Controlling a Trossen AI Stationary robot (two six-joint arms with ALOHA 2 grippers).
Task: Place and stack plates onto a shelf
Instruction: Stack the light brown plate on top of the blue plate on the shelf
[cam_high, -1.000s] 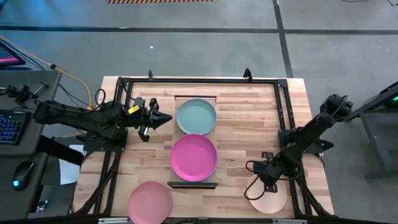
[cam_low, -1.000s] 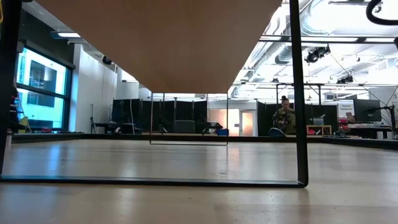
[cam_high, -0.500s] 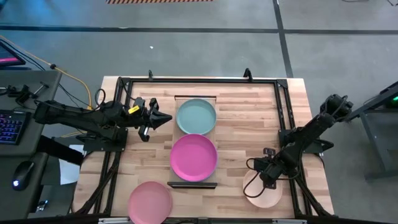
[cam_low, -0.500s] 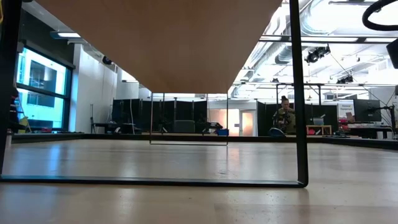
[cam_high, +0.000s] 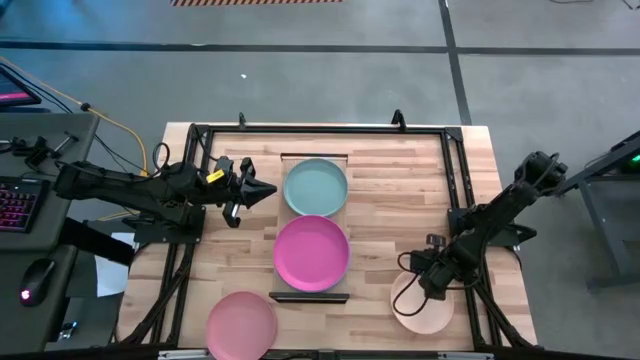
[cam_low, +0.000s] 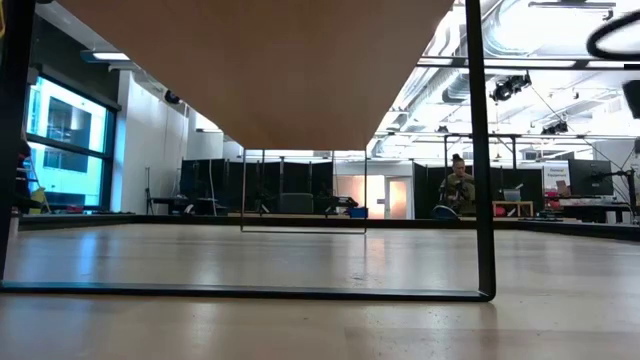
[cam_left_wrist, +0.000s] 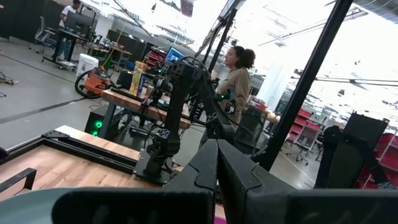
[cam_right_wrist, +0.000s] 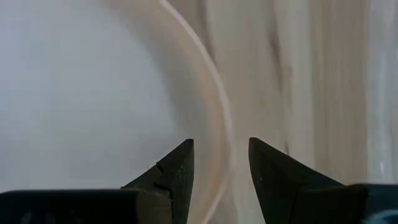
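1. The right gripper (cam_high: 412, 287) is hovering at the lower right of the high view, over the upper left rim of the peach plate (cam_high: 428, 312). In the right wrist view its fingers (cam_right_wrist: 177, 167) are standing a little apart, straddling that rim (cam_right_wrist: 211, 112) and gripping nothing yet.
2. The peach plate is lying flat on the tabletop (cam_high: 400, 200), well apart from the shelf (cam_high: 315, 160).
3. The plate looks light, stiff and matte, so it is probably not slippery. Its raised rim is the only sensible place to pinch, one finger inside and one outside.
4. On the shelf at picture centre, the mint plate (cam_high: 315, 186) is sitting above the magenta plate (cam_high: 311, 252), their rims touching or nearly so. A pink plate (cam_high: 241, 324) is lying at the lower left edge of the table.
5. The left gripper (cam_high: 262, 190) is waiting just left of the mint plate, fingers closed to a point and empty.
6. The tabletop is pale planks inside a dark frame.
7. In the left wrist view a person (cam_left_wrist: 235, 81) is standing beyond the table among benches and equipment.
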